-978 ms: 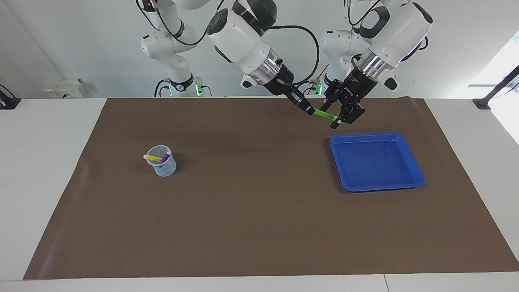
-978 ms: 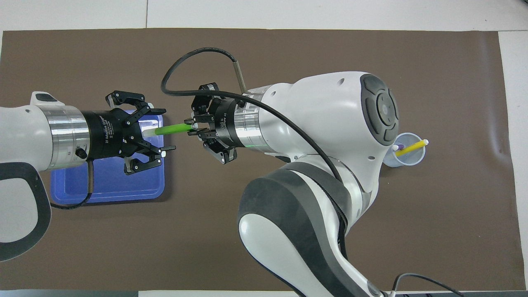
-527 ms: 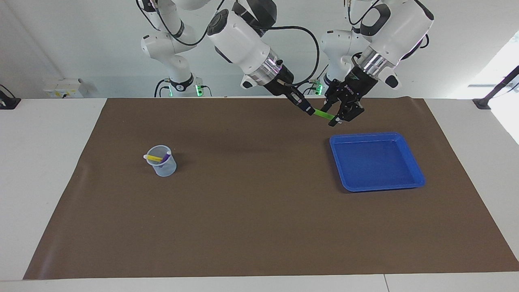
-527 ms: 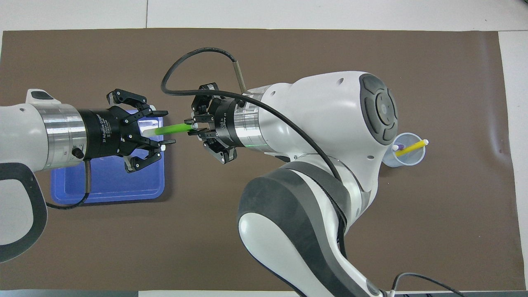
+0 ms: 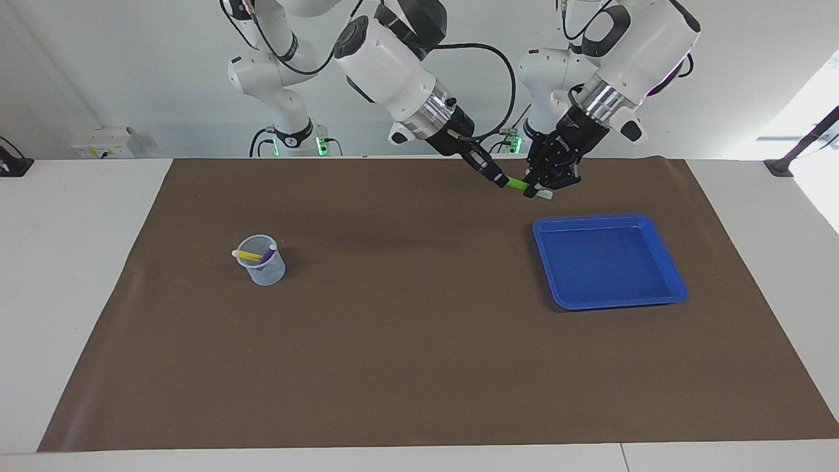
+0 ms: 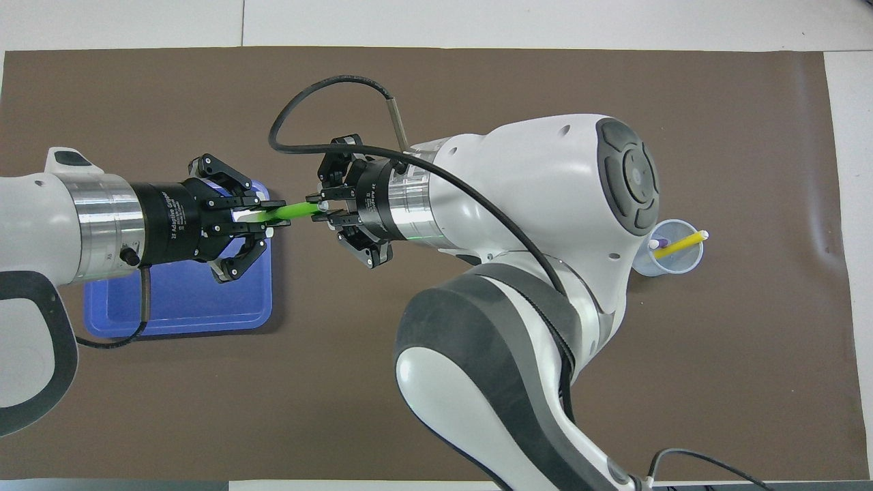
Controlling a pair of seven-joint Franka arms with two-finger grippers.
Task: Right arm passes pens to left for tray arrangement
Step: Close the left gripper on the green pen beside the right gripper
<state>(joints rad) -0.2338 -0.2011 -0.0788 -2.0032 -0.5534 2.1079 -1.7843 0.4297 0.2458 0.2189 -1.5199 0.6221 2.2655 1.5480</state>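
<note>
Left claw has closed in on the green pen since the earlier frame.
Upper right of the facing view: both claws grip the pen above the table; right claw not yet released. Blue tray empty; yellow pen and purple pen wait in the cup.

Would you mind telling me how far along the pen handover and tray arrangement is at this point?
Done: nothing is in the blue tray yet. In hand: the green pen is mid-handover in the air, the right pincer shut on one end and the left pincer closed around its pale end. Left: laying it in the tray, then passing the yellow pen and purple pen, both in the cup.
</note>
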